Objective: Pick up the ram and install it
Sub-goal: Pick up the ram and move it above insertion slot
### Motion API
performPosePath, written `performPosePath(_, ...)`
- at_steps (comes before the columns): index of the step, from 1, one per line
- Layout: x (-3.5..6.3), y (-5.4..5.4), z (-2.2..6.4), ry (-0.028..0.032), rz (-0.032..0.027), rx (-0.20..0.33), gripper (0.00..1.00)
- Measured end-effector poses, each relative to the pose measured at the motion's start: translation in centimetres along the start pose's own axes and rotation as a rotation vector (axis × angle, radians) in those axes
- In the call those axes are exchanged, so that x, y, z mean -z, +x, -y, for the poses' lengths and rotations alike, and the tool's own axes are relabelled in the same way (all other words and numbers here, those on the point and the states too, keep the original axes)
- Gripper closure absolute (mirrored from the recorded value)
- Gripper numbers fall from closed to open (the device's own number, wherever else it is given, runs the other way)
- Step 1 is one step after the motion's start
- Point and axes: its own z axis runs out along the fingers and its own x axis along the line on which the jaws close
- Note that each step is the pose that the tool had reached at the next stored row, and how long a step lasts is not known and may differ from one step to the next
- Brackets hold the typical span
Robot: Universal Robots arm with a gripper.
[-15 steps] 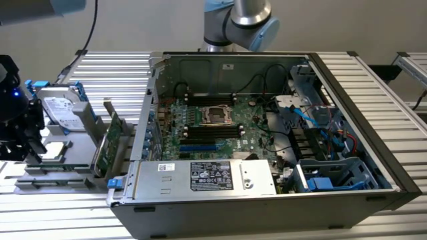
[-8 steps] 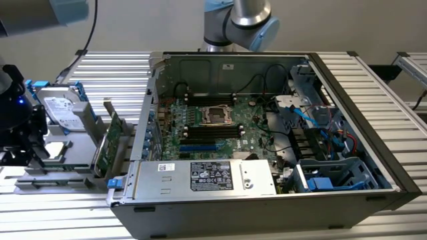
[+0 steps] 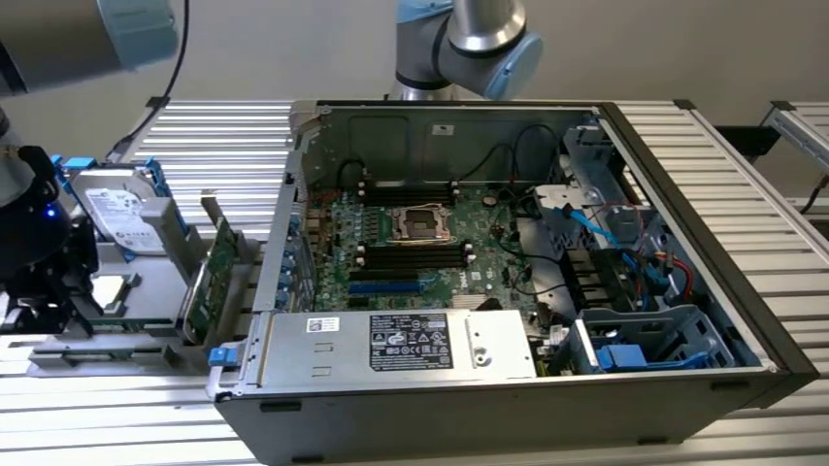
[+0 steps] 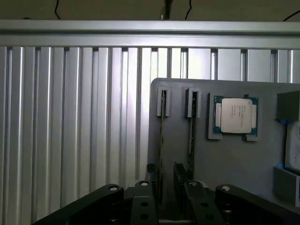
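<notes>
The grey tray (image 4: 225,164) on the slatted bench (image 4: 70,140) holds the ram (image 4: 162,136) and a second stick (image 4: 191,131) on edge in slots, with a processor (image 4: 236,115) beyond them. The pincer (image 4: 166,176) hangs over the tray's near end, spread and pinching nothing, the ram in line with its gap.

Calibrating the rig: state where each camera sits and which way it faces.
Exterior view: raised above the table, looking down into the open computer case; the arm shows.
Wrist view: on the wrist, looking down at two ram sticks and a CPU; the claw shows.
Shared: the grey parts tray.
</notes>
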Motion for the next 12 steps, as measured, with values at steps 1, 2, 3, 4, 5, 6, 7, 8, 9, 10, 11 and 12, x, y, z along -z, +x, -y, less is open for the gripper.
performPosePath(1, -0.19, 0.0, 0.01, -0.0002, -0.0002, 0.001, 0.7)
performPosePath(2, -0.35, 0.1, 0.02, -0.0001, -0.0002, 0.001, 0.7)
performPosePath(3, -0.55, 0.1, 0.04, -0.0001, -0.0002, 0.002, 0.7)
performPosePath(4, -0.74, 0.1, 0.06, 0.0, -0.0003, 0.003, 0.7)
performPosePath(5, -0.9, 0.1, 0.07, -0.0001, -0.0004, 0.004, 0.7)
performPosePath(6, -1.08, 0.2, 0.08, 0.0, -0.0006, 0.005, 0.7)
performPosePath(7, -1.28, 0.2, 0.09, 0.0001, -0.0006, 0.007, 0.7)
performPosePath(8, -1.45, 0.2, 0.11, 0.0001, -0.0007, 0.008, 0.7)
performPosePath(9, -1.65, 0.2, 0.12, 0.0001, -0.0008, 0.009, 0.7)
performPosePath(10, -1.82, 0.2, 0.14, 0.0001, -0.0009, 0.01, 0.7)
performPosePath(11, -2.01, 0.2, 0.16, 0.0003, -0.0009, 0.012, 0.7)
performPosePath(12, -2.19, 0.2, 0.17, 0.0004, -0.001, 0.014, 0.7)
